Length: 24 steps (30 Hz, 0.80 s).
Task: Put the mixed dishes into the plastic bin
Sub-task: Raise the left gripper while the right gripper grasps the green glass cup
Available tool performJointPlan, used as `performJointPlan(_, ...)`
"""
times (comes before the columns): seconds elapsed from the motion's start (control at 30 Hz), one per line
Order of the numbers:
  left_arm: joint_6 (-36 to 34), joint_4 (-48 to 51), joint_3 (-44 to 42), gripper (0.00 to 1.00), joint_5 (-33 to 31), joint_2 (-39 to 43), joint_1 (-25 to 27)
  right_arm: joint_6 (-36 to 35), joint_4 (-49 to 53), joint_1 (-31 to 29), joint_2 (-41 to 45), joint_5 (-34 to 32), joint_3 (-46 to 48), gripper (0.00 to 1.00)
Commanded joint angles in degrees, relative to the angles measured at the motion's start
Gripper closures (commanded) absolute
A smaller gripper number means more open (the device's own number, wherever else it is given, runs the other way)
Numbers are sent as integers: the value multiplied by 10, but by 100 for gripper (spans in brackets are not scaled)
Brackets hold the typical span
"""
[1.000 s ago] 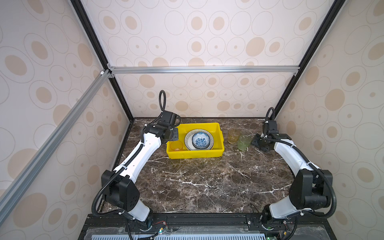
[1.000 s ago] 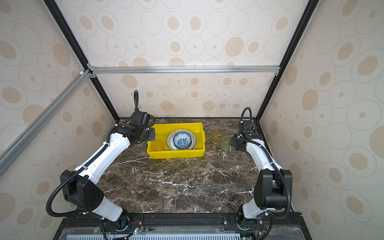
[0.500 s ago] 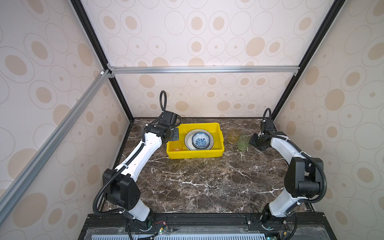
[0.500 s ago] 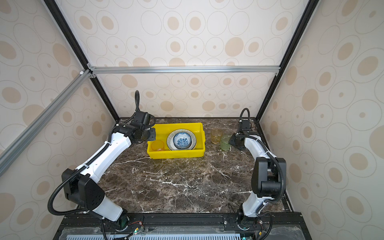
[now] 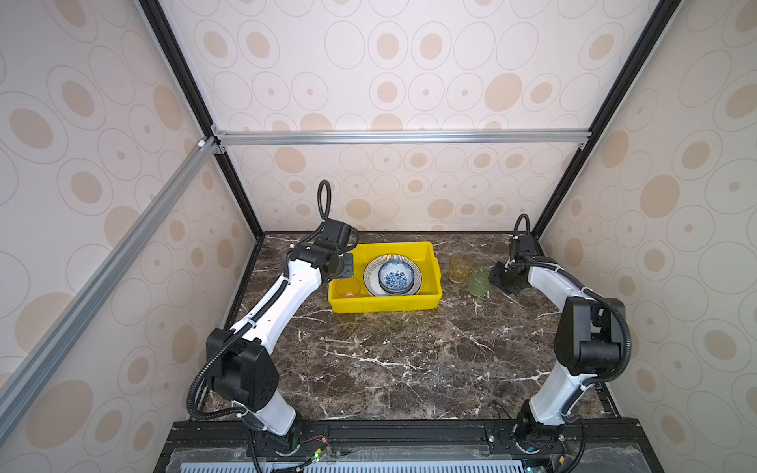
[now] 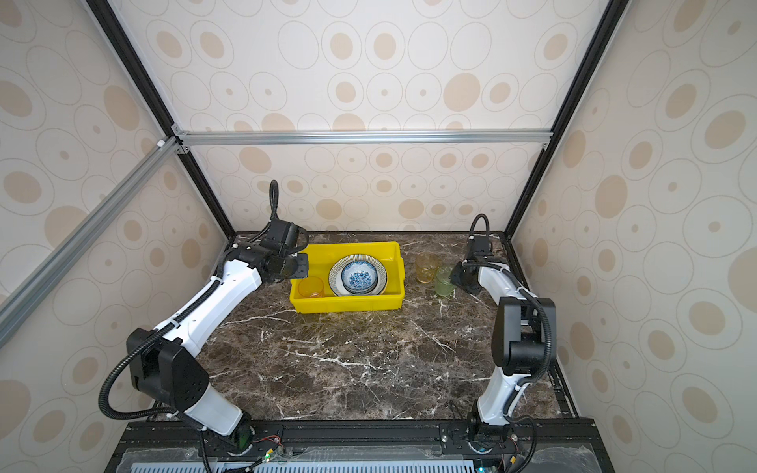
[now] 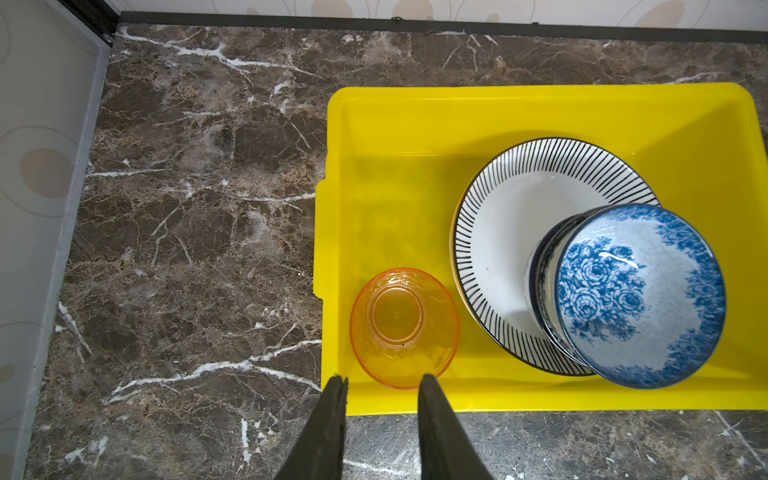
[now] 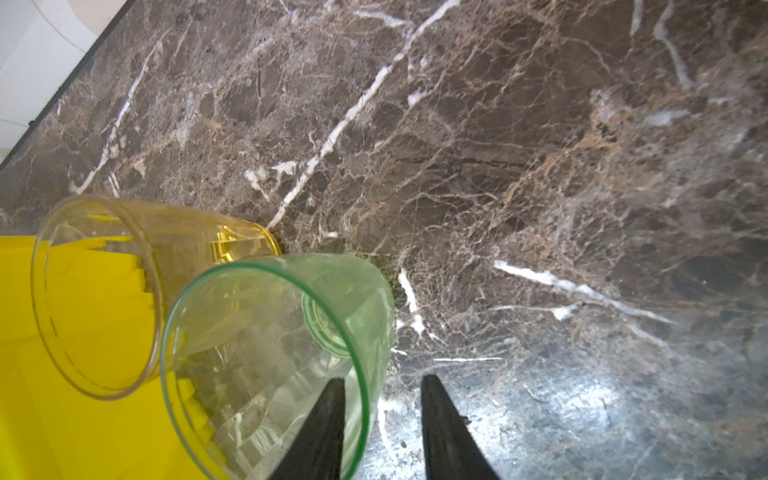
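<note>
Straddling the rim of the green cup (image 8: 270,316), the right hand (image 8: 380,388) is standing narrowly parted, one finger inside, one outside, grip unconfirmed. Cup is standing upright on the counter (image 5: 409,348), right of the plastic bin (image 5: 385,303); left hand (image 7: 382,384), empty and part-open, is hovering farther off.

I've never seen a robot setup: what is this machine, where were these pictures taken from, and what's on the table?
Two robot arms stand at a marble table. Two pictures look down from above; two come from cameras on the wrists. A yellow bin holds a striped plate, a blue-floral bowl and an orange cup. Beside it stand an amber cup and a green cup. On the right arm, jaws straddle the green cup's wall; on the left arm, jaws are open, empty.
</note>
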State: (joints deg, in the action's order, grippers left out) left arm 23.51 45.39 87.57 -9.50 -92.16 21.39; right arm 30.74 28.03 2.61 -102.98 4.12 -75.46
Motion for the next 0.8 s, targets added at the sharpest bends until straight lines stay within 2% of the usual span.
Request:
performJointPlan(0.0, -9, 0, 12, 70, -8, -6, 4, 1, 2, 3, -2, 0, -17, 71)
performJointPlan(0.5, -7, 16, 16, 70, -20, -1, 6, -11, 1, 3, -8, 22, -9, 90)
performJointPlan(0.63, -6, 21, 15, 70, -31, 4, 5, -20, 3, 2, -7, 25, -8, 100)
performJointPlan(0.77, -3, 15, 14, 70, -15, 10, 7, -27, 8, 2, 9, 23, 2, 100)
